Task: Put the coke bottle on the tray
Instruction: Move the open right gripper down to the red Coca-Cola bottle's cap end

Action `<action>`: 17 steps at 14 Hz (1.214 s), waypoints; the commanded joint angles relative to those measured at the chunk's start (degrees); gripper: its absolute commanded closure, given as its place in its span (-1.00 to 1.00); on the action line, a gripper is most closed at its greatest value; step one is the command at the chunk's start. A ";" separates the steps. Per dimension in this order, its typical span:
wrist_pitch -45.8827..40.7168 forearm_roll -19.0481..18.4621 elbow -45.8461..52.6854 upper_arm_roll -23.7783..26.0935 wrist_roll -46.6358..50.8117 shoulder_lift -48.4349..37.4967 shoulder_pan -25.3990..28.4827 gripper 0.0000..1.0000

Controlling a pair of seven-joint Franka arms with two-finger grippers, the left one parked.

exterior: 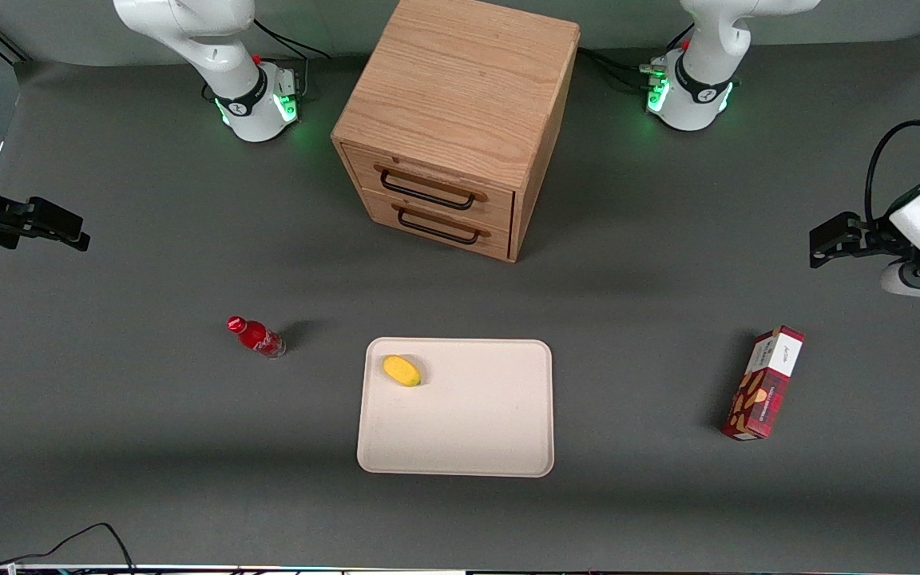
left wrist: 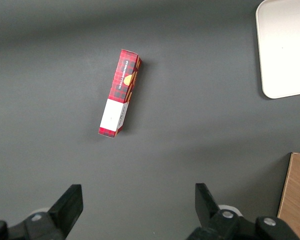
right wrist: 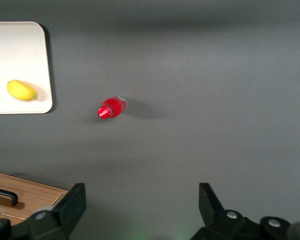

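Task not started: small red coke bottle point(exterior: 255, 336) stands on grey worktop point(exterior: 148, 415) beside large beige tray point(exterior: 476, 423). Claw point(exterior: 69, 231) released, empty, well apart from bottle.

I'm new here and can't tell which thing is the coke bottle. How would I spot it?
Start at the large beige tray in front of the wooden drawer cabinet. Beside it, toward the working arm's end of the table, stands the coke bottle, apart from the tray. It is small and red with a red cap, unlike the yellow mango on the tray. The open gripper hangs far off.
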 commanded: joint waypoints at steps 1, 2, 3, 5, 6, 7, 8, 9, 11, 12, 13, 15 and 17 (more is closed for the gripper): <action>-2.14 1.39 2.59 -2.73 1.09 0.43 2.28 -1.00; -2.23 1.31 2.86 -2.73 1.09 0.43 2.36 -1.00; -2.32 1.31 3.38 -2.73 1.09 0.43 2.36 -1.00; -2.59 1.22 3.74 -2.73 1.09 0.78 2.54 -1.00; -2.59 1.22 4.26 -2.73 1.61 1.48 2.71 -1.00; -2.59 1.22 4.70 -2.73 2.92 2.00 3.06 -1.00; -2.59 1.31 4.44 -2.64 2.24 2.01 3.15 -1.00; -2.50 1.39 3.48 -2.55 2.14 2.10 3.15 -1.00; -0.32 1.66 1.37 -2.03 2.14 2.27 3.59 -1.00; 1.27 1.57 -0.20 -0.89 2.14 2.45 3.59 -1.00; 4.15 0.87 -2.31 0.42 2.93 2.45 3.50 -1.00; 13.88 0.34 -11.33 2.19 3.90 0.35 3.42 -1.00; 22.08 1.13 -16.99 2.98 4.25 1.12 3.50 -1.00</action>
